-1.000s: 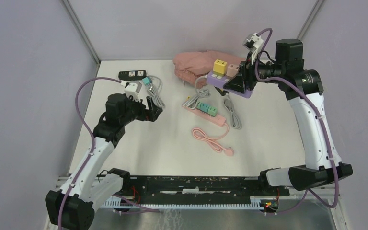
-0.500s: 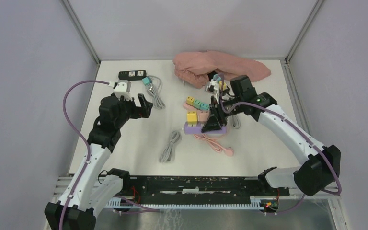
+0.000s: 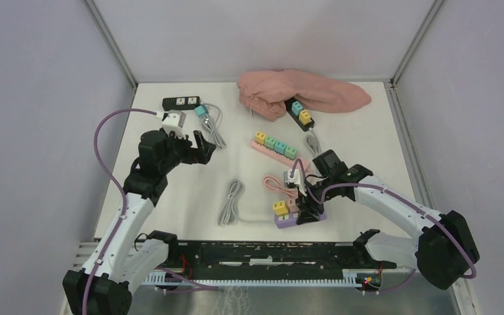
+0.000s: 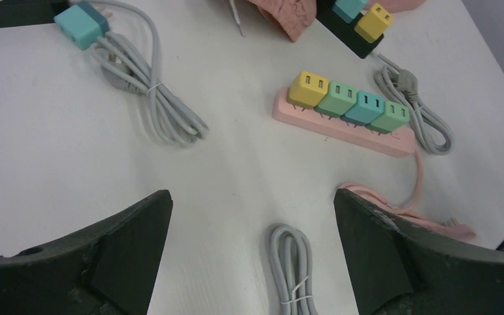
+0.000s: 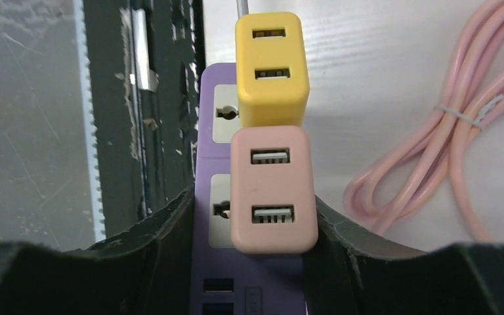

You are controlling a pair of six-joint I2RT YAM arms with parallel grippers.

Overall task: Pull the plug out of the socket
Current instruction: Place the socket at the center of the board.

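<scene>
Right claw (image 5: 252, 220) clamped across the purple power strip (image 5: 209, 164), which is held above the near edge of the counter (image 3: 184, 190). A yellow plug (image 5: 271, 69) and a pink plug (image 5: 273, 190) sit in adjacent sockets, touching. Left claw (image 4: 252, 216), jaws wide apart, hovers above the counter's left half.

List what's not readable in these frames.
- Purple strip, right wrist: near end cut by bottom edge, sides behind right claw.
- Pink plug prongs, right wrist: hidden under its body; seating unclear.
- Black strip by cloth, left wrist: cut by top edge.
- Top view: right claw covers part of purple strip.
</scene>
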